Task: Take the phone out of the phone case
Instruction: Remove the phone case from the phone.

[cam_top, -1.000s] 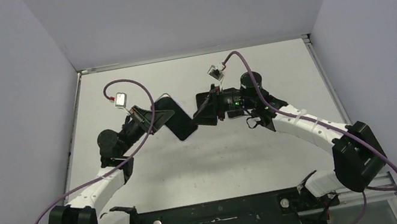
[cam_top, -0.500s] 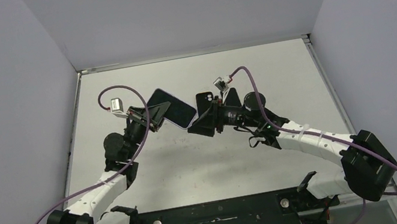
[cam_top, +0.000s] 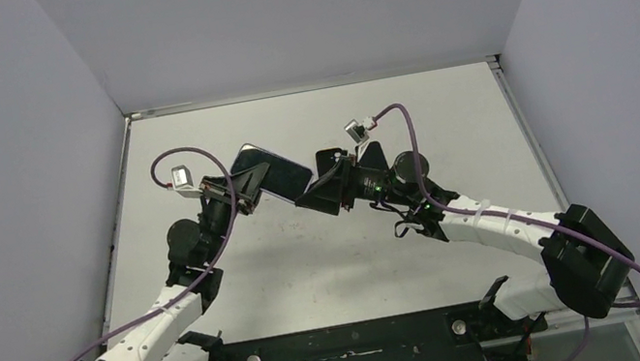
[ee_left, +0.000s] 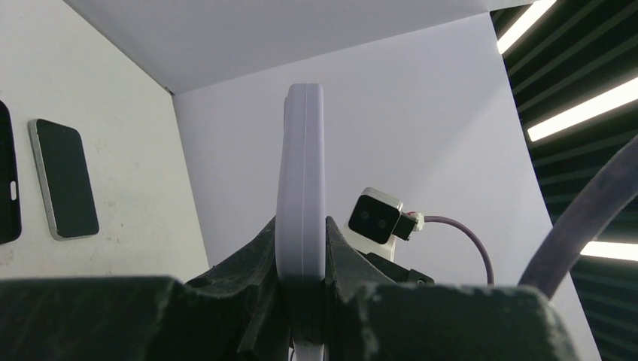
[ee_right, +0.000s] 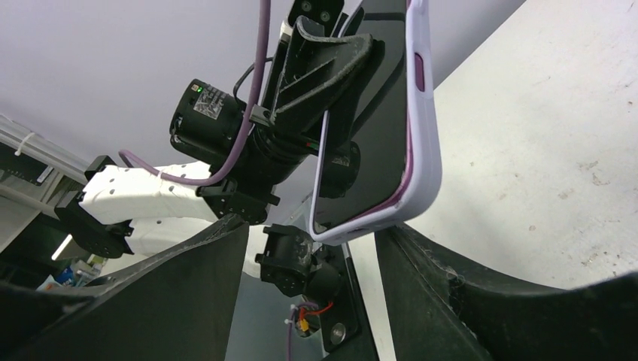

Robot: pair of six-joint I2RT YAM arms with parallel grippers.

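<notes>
pinching lavender phone case [ee_left: 301, 173] in left gripper [ee_left: 301, 256], phone [ee_right: 369, 128] inside, with right gripper [ee_right: 305, 233] spread at its end.

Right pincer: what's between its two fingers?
In the right wrist view, a corner of the lilac phone case, held by the left pincer, sits between the right pincer fingers.

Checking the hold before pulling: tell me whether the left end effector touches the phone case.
Touching. Left wrist view: the left end effector clamps the phone case edge from both sides, no gap.
</notes>
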